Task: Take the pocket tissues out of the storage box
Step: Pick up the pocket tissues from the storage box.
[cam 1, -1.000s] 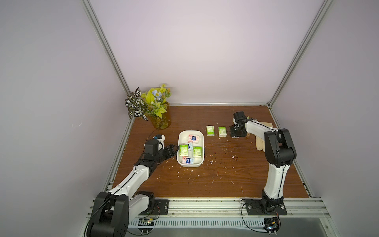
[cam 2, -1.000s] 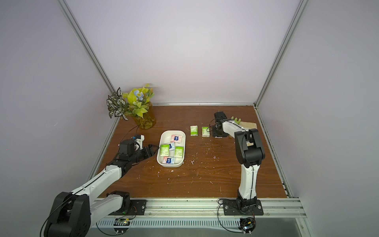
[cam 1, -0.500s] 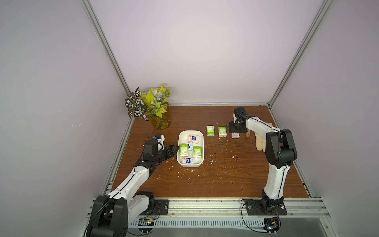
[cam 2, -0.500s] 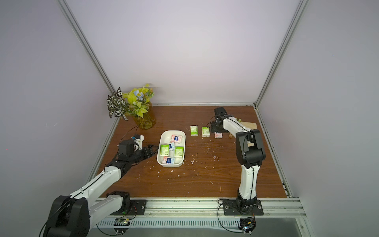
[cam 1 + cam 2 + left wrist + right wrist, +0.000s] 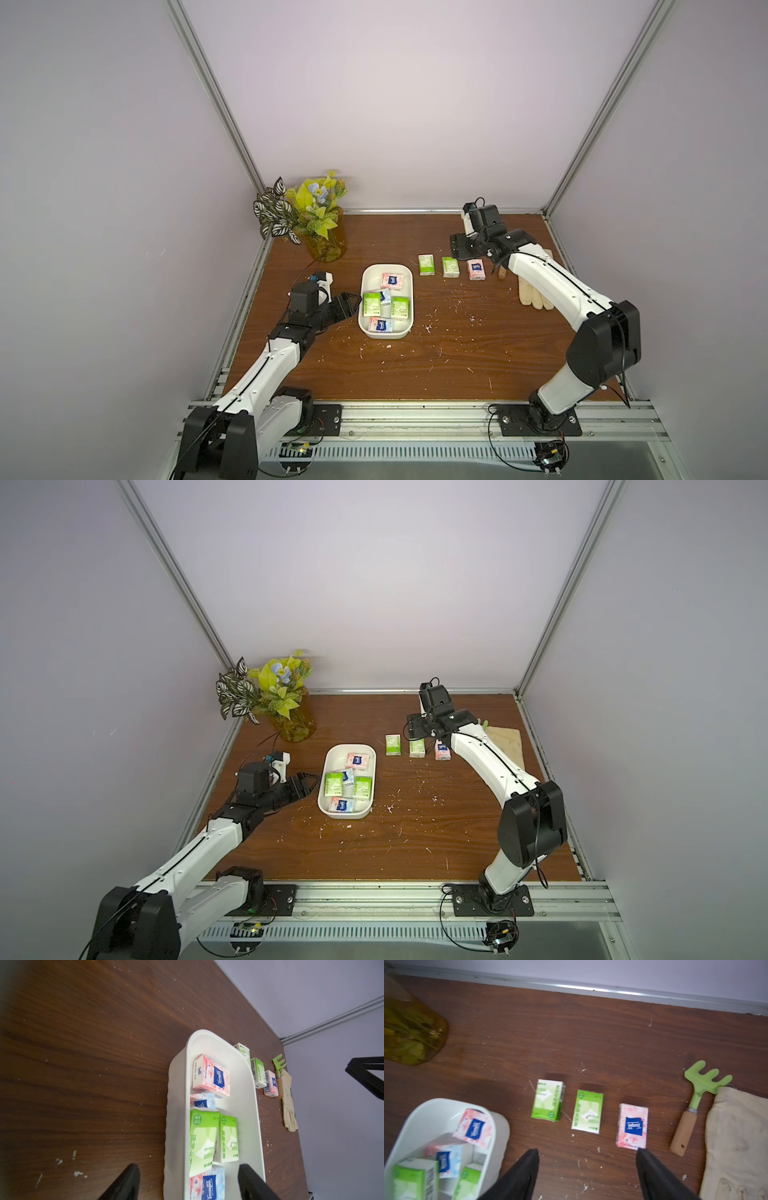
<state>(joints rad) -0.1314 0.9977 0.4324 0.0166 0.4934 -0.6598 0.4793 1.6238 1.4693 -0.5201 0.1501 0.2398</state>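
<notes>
From my station I see the storage box (image 5: pixel 365 286) sitting on the wooden table (image 5: pixel 457 353), left of centre in both top views, with five pocket tissues in it: a pink packet (image 5: pixel 392 281) at the far end, a green packet (image 5: pixel 372 304) partly covering a pale-blue packet (image 5: pixel 386 296), another green packet (image 5: pixel 400 308) beside them, and a pink-and-blue packet (image 5: pixel 380 325) at the near end. Three more packets lie flat on the table in a row to the right of the box, apart from each other: a green one (image 5: pixel 426 264), a second green one (image 5: pixel 450 267) and a pink one with a dark blue label (image 5: pixel 476 269). My left gripper (image 5: pixel 348 305) sits low just beside the box's left wall, its fingers spread wide and empty; in the left wrist view the two black fingers (image 5: pixel 124 1182) straddle the box's near end. My right gripper (image 5: pixel 459 246) hangs just behind the row of three, its jaws apart and holding nothing; the right wrist view shows open table between its fingers (image 5: pixel 654 1174), one tip next to the pink packet's corner. A green hand rake (image 5: pixel 695 1103) and a cream glove (image 5: pixel 737 1136) lie to the right of the row, and an amber vase of flowers (image 5: pixel 324 245) stands in the far left corner.
</notes>
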